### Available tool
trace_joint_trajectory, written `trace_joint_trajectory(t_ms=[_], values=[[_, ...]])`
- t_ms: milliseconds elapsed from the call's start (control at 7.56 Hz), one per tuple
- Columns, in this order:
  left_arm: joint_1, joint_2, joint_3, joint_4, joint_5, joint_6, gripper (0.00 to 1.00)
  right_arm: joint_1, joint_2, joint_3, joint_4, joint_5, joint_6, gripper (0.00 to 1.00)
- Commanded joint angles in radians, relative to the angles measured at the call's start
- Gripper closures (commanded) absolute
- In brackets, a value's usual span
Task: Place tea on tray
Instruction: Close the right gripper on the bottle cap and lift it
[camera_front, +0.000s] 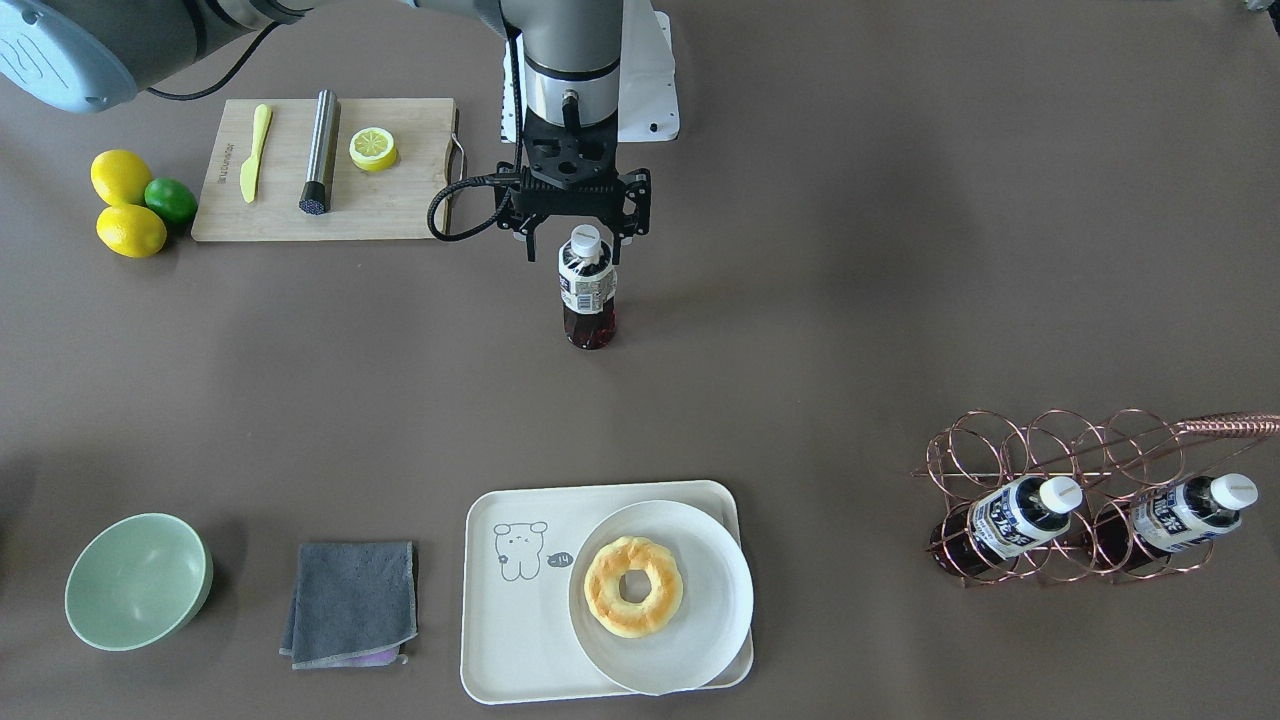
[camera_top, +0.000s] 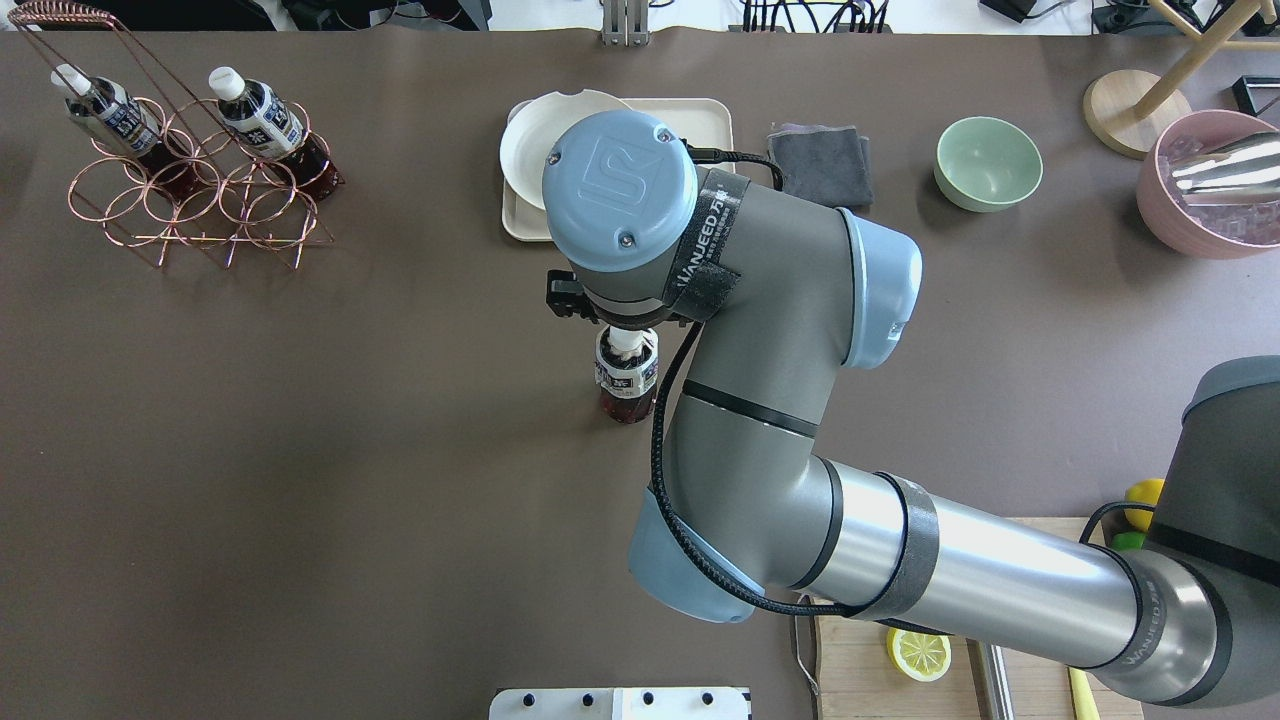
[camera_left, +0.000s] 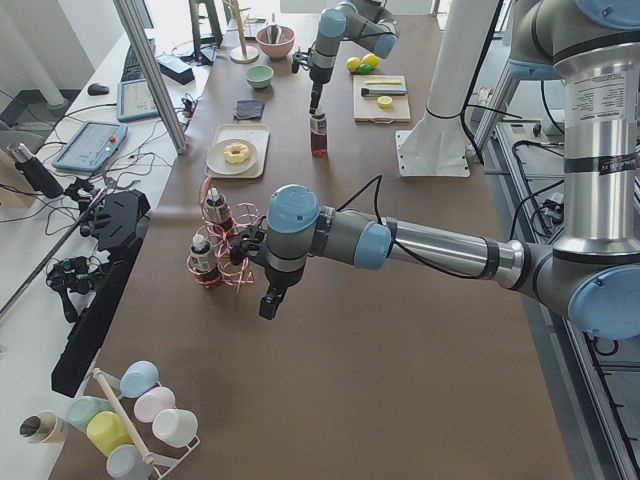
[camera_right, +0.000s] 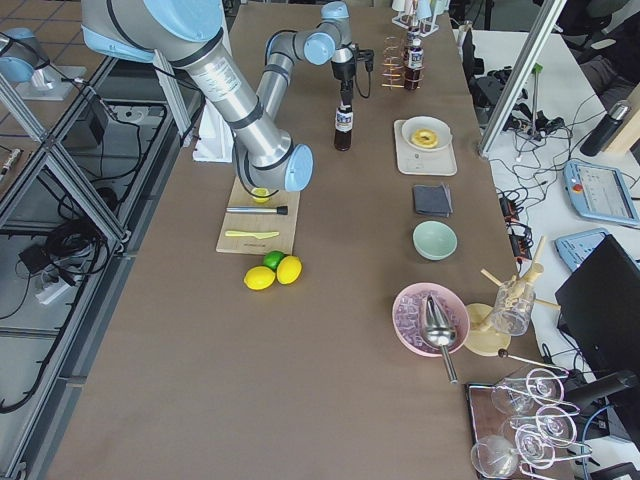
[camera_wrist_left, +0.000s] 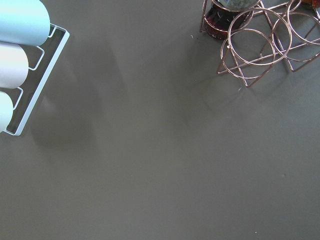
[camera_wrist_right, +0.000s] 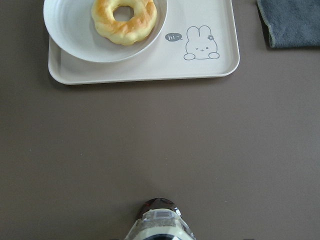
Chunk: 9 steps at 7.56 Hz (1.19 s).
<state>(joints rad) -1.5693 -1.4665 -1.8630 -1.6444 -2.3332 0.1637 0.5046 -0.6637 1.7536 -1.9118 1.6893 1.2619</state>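
The tea bottle (camera_front: 587, 290) stands upright on the brown table near its middle; it also shows in the overhead view (camera_top: 625, 385) and at the bottom of the right wrist view (camera_wrist_right: 160, 222). My right gripper (camera_front: 583, 240) hangs straight over it, open, with a finger on each side of the white cap. The cream tray (camera_front: 500, 640) lies apart from the bottle, at the far edge from the robot, and carries a round plate (camera_front: 690, 640) with a doughnut (camera_front: 633, 585). My left gripper (camera_left: 268, 300) hovers low by the wire rack; I cannot tell whether it is open or shut.
Two alike bottles (camera_front: 1020, 515) (camera_front: 1190, 510) stand in a copper wire rack (camera_front: 1090, 450). A cutting board (camera_front: 400, 210) holds a knife, a steel cylinder and a lemon half. Lemons and a lime (camera_front: 125, 205), a green bowl (camera_front: 135, 580) and a grey cloth (camera_front: 350, 600) lie around.
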Motion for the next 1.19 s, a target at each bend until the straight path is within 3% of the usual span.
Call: trace_joint_trajectory(t_ms=[0, 529, 661, 794, 926, 1058], values=[[0.000, 0.000, 0.001, 0.000, 0.000, -0.001, 0.01, -0.009, 0.001, 0.010, -0.001, 0.001, 0.021, 0.21], [0.000, 0.000, -0.001, 0.000, 0.000, -0.001, 0.01, -0.028, -0.002, 0.020, -0.001, 0.001, 0.025, 0.26], [0.000, -0.002, -0.001, 0.000, 0.000, -0.001, 0.01, -0.028, -0.002, 0.020, -0.001, 0.000, 0.027, 0.43], [0.000, -0.002, -0.002, 0.000, 0.000, -0.001, 0.01, -0.028, -0.002, 0.023, -0.001, 0.000, 0.033, 0.78], [0.002, -0.002, -0.002, 0.000, 0.000, -0.001, 0.01, -0.028, -0.001, 0.023, -0.001, 0.000, 0.033, 1.00], [0.002, -0.002, -0.002, 0.000, 0.000, -0.001, 0.01, -0.029, 0.003, 0.027, 0.000, -0.002, 0.031, 1.00]])
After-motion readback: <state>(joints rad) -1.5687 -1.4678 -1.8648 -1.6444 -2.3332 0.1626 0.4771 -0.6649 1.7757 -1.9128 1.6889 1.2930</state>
